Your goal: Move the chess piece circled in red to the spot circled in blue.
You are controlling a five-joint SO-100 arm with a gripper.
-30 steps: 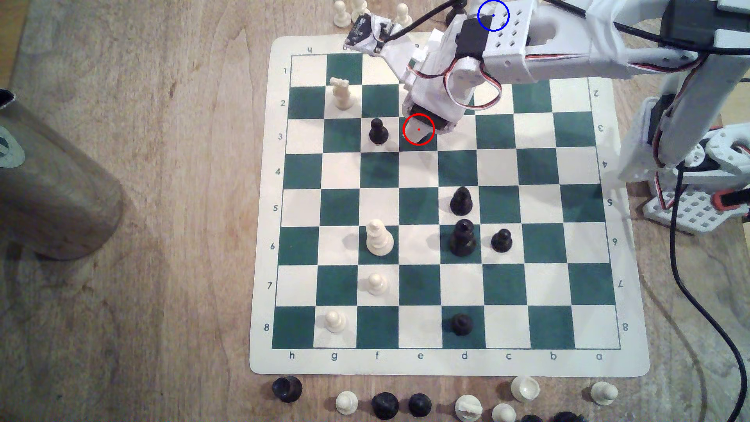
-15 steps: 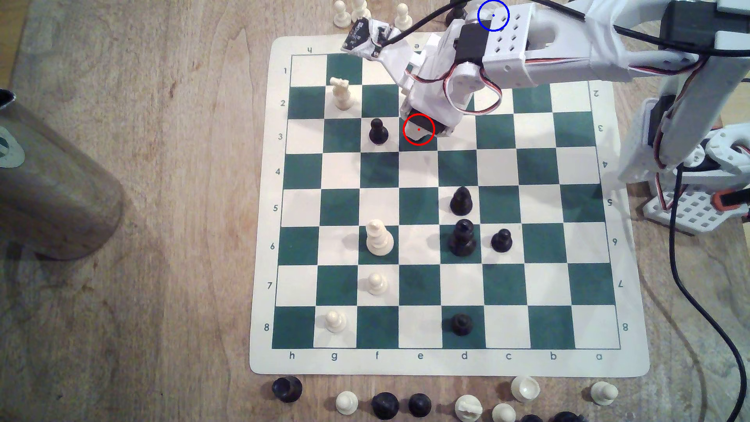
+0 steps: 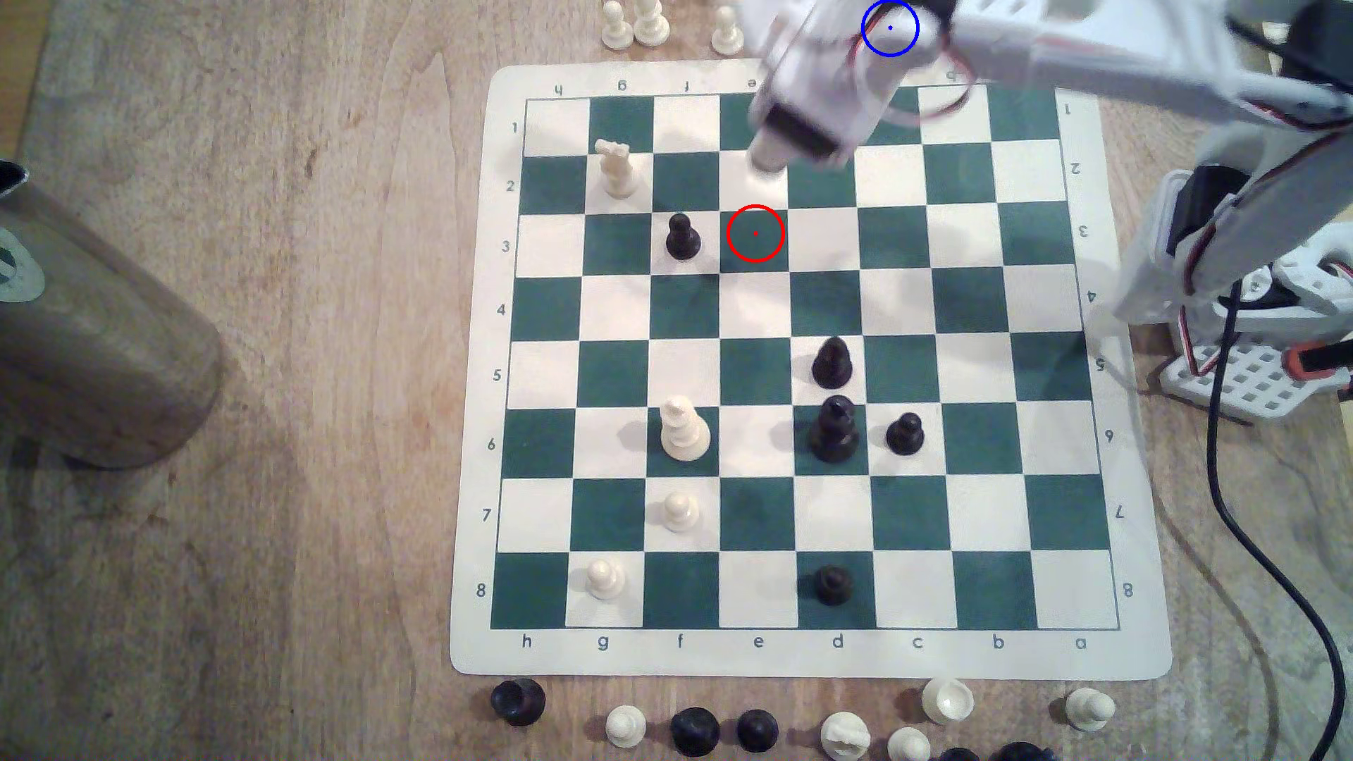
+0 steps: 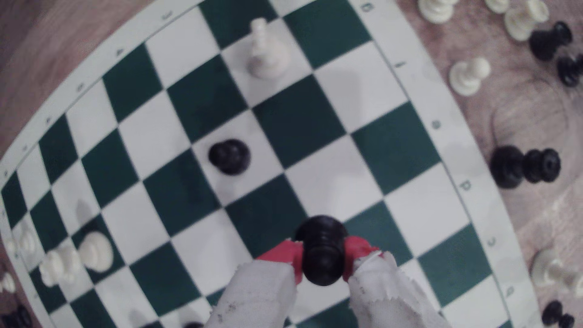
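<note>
A: Where's the arm [image 3: 820, 88]?
B: Blurred, above the board's [image 3: 1201, 658] far edge, covering the blue ring [image 3: 889, 28].
A: And the red ring [image 3: 755, 233]?
B: On an empty green square, just beside a black pawn [image 3: 682, 238].

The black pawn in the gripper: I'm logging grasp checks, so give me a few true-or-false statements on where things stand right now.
1. The gripper is shut on the black pawn, red pads on either side of it. True.
2. The square inside the red ring holds a pawn. False: that green square is bare.
3. In the exterior view, another black pawn stands one square to the left of the red ring. True.
4. The held pawn rests on the spot circled in blue. False: the wrist view shows it held above the chessboard.
5. The white piece on row 2 lies on its side. False: it stands upright.
</note>
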